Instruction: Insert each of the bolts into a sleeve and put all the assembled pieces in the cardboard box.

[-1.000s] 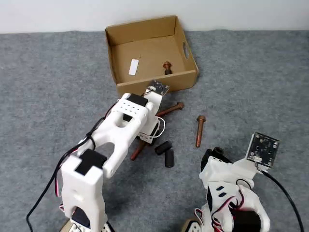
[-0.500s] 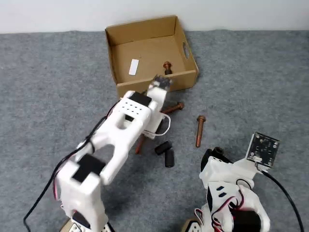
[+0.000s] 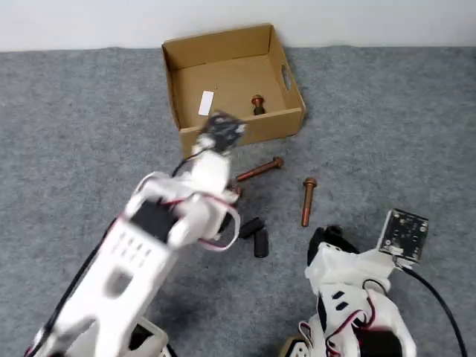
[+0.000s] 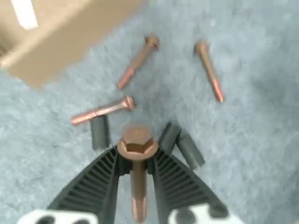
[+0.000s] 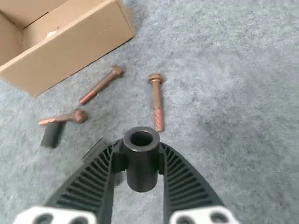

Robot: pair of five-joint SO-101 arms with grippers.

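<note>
Raised since a second ago: left arm, wrist pulled up off the grey worktop (image 3: 89, 149) and back toward its near edge. Left gripper (image 4: 136, 157): clamped below the hex head of one copper-coloured bolt (image 4: 138, 196), shank pointing back at the wrist. Right gripper (image 5: 140, 153), near the near edge: closed around one black sleeve (image 5: 140, 173), bore facing outward. Loose mid-worktop: three bolts (image 4: 138, 60) (image 4: 209, 70) (image 4: 103, 110) and three sleeves (image 4: 99, 132) (image 4: 169, 135) (image 4: 189, 149). Cardboard box (image 3: 275, 125) at the far edge holds one piece (image 3: 257, 104). Handling advice: insertion probably needs shank tip and bore on one axis, sleeve kept still, and a slow push. Markings: white label (image 3: 206, 103) on the box floor, with no legible writing.
</note>
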